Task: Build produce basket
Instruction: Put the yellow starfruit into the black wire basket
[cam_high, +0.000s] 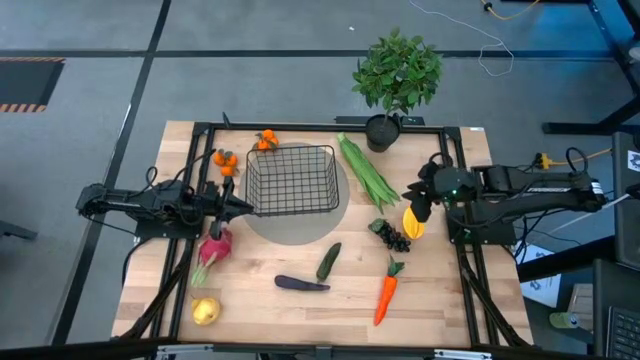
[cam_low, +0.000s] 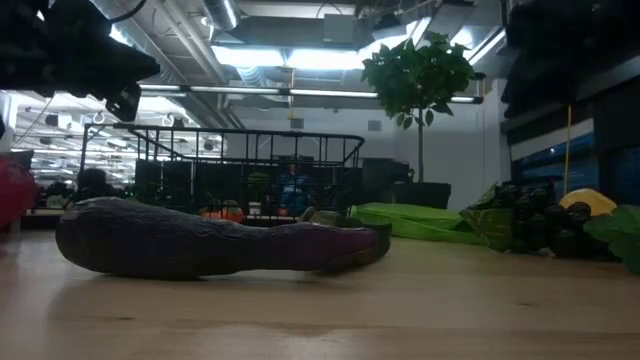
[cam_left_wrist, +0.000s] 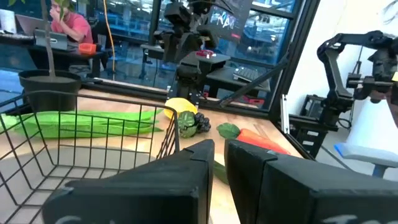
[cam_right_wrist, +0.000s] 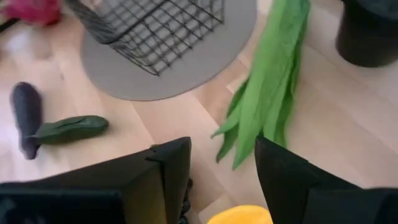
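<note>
The eggplant (cam_low: 215, 243) lies untouched; the right gripper (cam_high: 417, 208), spread above the yellow fruit (cam_high: 412, 222), probably must descend and pinch it for the basket (cam_high: 292, 180).

Black wire basket (cam_high: 291, 180) sits upright and empty mid-table, far side; green pods (cam_high: 366, 170) right of it, eggplant (cam_high: 301, 284), cucumber (cam_high: 328, 261), carrot (cam_high: 386, 292) scattered nearer.
</note>
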